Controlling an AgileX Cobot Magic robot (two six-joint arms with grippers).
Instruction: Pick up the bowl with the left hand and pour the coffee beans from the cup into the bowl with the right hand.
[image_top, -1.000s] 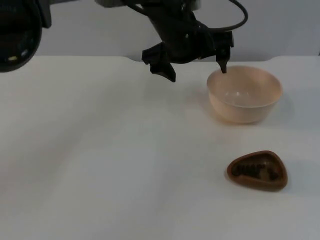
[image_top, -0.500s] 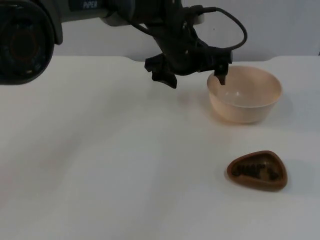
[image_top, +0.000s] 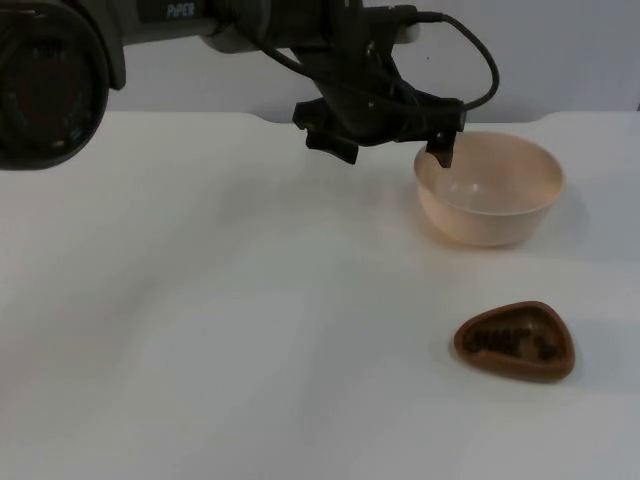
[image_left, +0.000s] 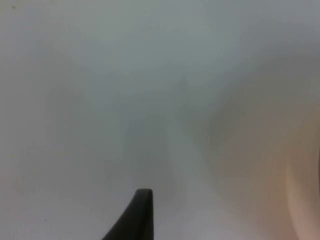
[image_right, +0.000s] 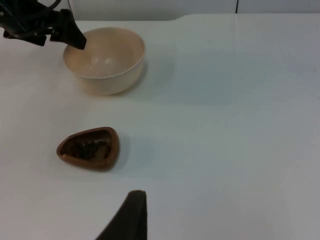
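White surface (image_top: 200, 330) runs back to a grey partition wall. Near its far right stands the peach bowl (image_top: 490, 188), upright, with the brown cup (image_top: 515, 340) of coffee beans (image_top: 508, 342) nearer the camera, well apart from it. Left tool (image_top: 385, 145) sits spread at the bowl's left rim, 1 finger inside, 1 outside. To grasp well, it should lower so the rim wall lies between the fingers, then close squarely and lift level. Right tool waits; it is spread.
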